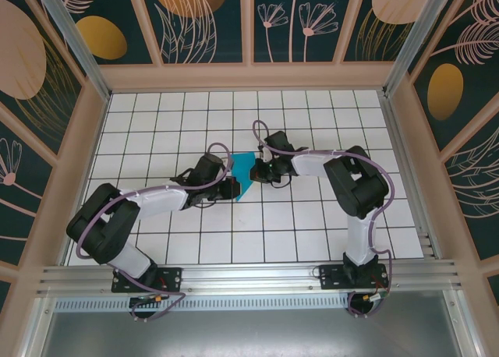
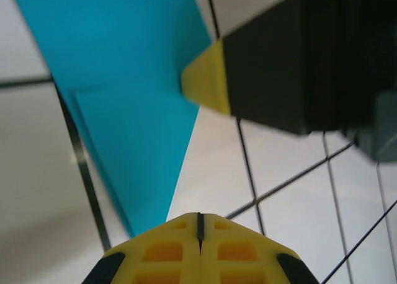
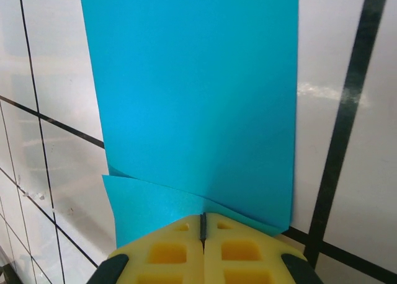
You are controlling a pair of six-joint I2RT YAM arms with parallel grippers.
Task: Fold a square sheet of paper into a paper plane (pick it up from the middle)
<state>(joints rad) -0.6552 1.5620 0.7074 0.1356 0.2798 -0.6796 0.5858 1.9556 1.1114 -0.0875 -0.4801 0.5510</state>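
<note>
While left jaws and right jaws are pressed together, only the right jaws touch the plain cyan paper (image 1: 244,174).

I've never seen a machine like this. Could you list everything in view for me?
paper: one, bright cyan, partly folded, mid-table
table: one, white tiles with dark grid lines, under everything
walls: dark teal panels with peach plant patterns, around the table
rail: one, silver metal, near edge
left arm, right arm: two, white and black with purple cables, reaching to the paper
left claw, right claw: two, yellow-tipped, both shut, at the paper
</note>
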